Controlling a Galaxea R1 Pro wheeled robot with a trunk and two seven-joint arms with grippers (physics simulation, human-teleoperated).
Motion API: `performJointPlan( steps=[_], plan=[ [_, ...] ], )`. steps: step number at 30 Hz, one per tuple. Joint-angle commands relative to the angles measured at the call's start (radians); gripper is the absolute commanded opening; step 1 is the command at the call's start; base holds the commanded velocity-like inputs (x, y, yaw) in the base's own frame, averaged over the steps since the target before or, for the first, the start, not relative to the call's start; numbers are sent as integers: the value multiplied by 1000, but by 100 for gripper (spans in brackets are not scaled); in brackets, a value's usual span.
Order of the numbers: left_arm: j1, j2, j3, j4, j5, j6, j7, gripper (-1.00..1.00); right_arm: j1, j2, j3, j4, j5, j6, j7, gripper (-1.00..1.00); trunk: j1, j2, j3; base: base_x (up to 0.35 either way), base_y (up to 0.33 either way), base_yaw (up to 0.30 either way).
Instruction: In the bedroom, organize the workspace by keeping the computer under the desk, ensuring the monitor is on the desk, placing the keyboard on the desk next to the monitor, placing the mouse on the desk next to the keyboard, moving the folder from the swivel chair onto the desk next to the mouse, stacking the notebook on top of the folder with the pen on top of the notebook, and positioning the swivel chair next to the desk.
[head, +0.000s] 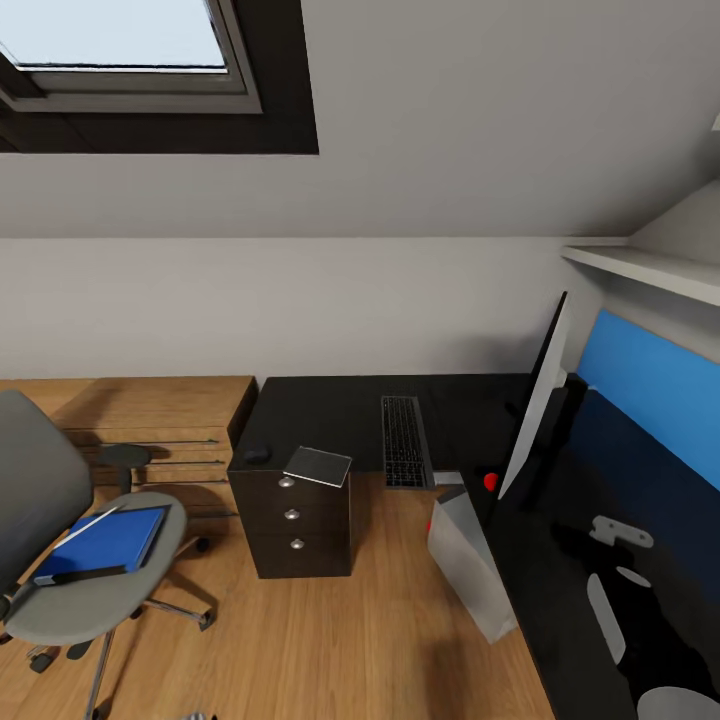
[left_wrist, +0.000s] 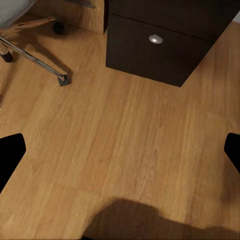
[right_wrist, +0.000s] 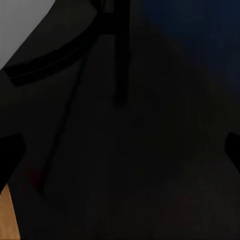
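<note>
The grey swivel chair (head: 60, 600) stands on the floor at the left, apart from the desk (head: 330, 405). The blue folder (head: 108, 540) lies on its seat, with a slim whitish stick, perhaps the pen (head: 80, 575), slantwise across the folder's left part. On the black desk top are the mouse (head: 256, 455), the notebook (head: 318, 466) over the drawer unit, the keyboard (head: 405, 441) and the monitor (head: 535, 405), seen edge-on. The grey computer (head: 470, 565) leans on the floor by the desk. My left gripper (left_wrist: 120, 150) hangs open over bare floor. My right gripper (right_wrist: 120, 150) is open above the desk top.
A low light-wood shelving counter (head: 150, 420) runs along the wall behind the chair. The dark drawer unit (head: 295, 530) and a chrome chair leg (left_wrist: 35, 60) also show near my left gripper. A blue wall panel (head: 650, 380) and a white shelf (head: 650, 265) are at the right.
</note>
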Motion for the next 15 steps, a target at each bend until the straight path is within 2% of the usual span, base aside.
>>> performJointPlan(
  steps=[1, 12, 15],
  plan=[
    [0, 2, -3, 1, 8, -3, 7, 100, 0, 0, 1, -6, -10, 5, -4, 100, 1, -2, -2, 0, 0, 0],
    [1, 1, 0, 45, 4, -15, 6, 100, 0, 4, -3, -57, -17, 6, -7, 100, 1, -2, -3, 1, 0, 0],
    [1, 1, 4, 52, 8, -14, 8, 100, 0, 5, -2, -57, -17, 5, -7, 100, 1, -2, -4, 244, 0, 0]
  ],
)
